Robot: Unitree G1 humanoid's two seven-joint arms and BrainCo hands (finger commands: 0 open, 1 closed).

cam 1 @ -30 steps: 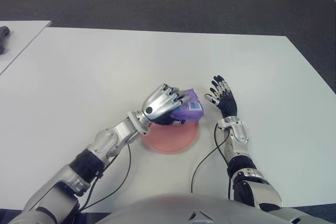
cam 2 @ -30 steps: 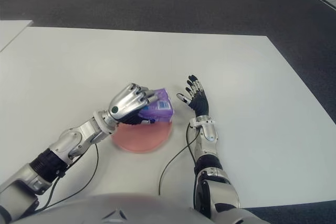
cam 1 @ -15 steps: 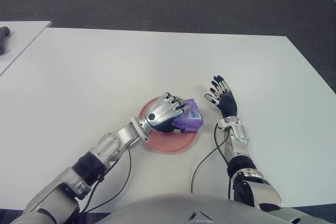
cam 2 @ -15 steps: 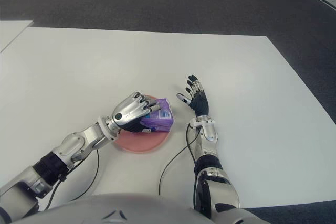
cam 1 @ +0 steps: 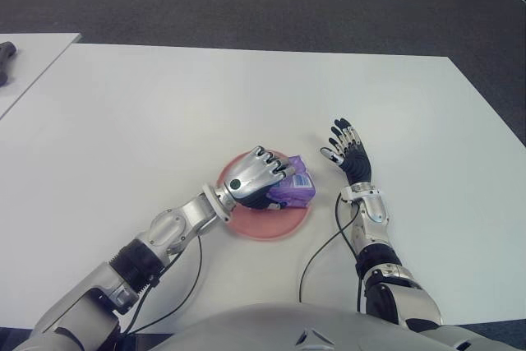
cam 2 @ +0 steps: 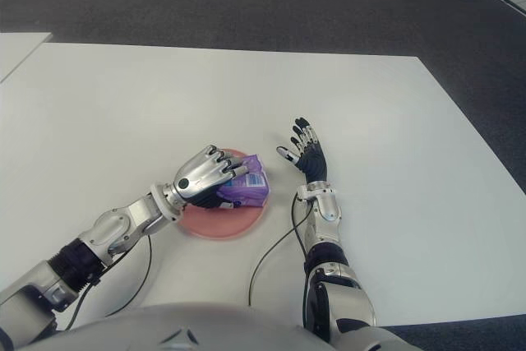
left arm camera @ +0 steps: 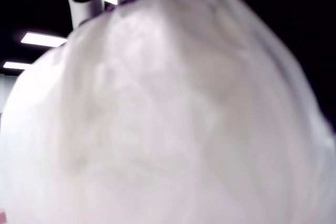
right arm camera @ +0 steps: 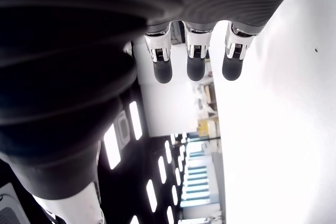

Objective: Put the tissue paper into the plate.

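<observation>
A purple tissue pack (cam 1: 295, 189) with a blue-and-white label lies on the round pink plate (cam 1: 271, 223) near the table's middle front. My left hand (cam 1: 261, 177) is curled over the pack from the left, fingers wrapped across its top, still gripping it. The pack's underside looks to touch the plate. A pale blurred surface fills the left wrist view. My right hand (cam 1: 347, 150) shows just right of the plate, palm facing left, fingers (right arm camera: 195, 61) spread and holding nothing.
The white table (cam 1: 164, 113) stretches wide around the plate. A second white table (cam 1: 25, 59) stands at the far left with a dark object (cam 1: 5, 53) on it. Dark carpet lies beyond. Black cables (cam 1: 316, 256) run along both forearms.
My left hand has lowered the tissue pack from above the plate's far rim down onto the plate. The right hand has not moved.
</observation>
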